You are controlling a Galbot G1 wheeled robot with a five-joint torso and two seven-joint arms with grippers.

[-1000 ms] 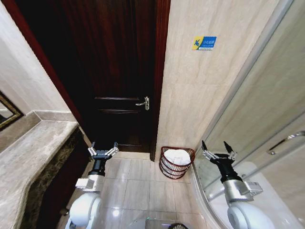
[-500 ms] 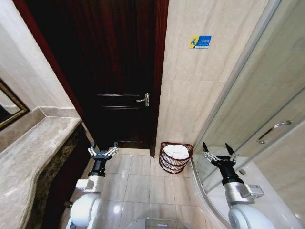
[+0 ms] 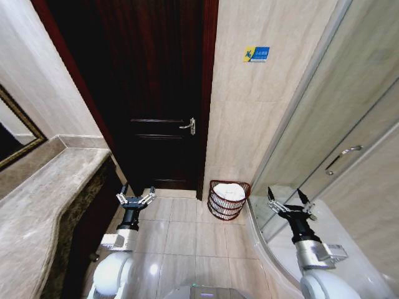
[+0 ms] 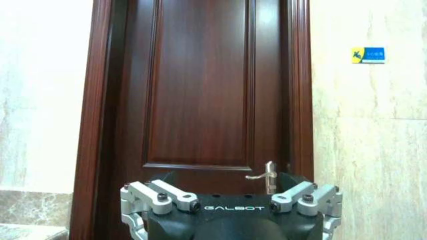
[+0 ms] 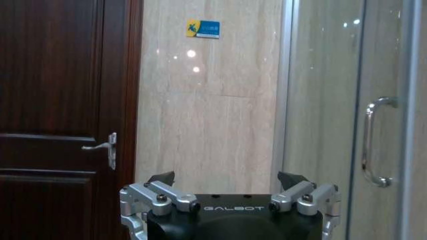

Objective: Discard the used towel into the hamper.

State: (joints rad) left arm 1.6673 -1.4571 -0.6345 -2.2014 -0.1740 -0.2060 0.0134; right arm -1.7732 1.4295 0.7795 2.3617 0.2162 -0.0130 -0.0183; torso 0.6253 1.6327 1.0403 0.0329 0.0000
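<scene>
So the hamper (image 3: pixel 229 199) sits on the tiled floor (image 3: pixel 181 233) right against the beige wall, between the dark wooden door (image 3: pixel 149 93) and the glass shower (image 3: pixel 336 143), with a white towel (image 3: pixel 230 192) lying inside it (bunched up near the rim). Left tool (image 3: pixel 136 198) is up in front of the door, fingers spread, holding nothing. Right tool (image 3: pixel 290 200) is beside the shower glass, also spread wide and empty.

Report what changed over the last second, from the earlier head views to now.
The head camera shifted: the whole scene slid, so door handle, blue sign and hamper sit differently in frame; they themselves did not move. Nothing was taken hold of or let go. The white towel stays in the hamper. Left gripper and right gripper stay open, empty, held forward.
</scene>
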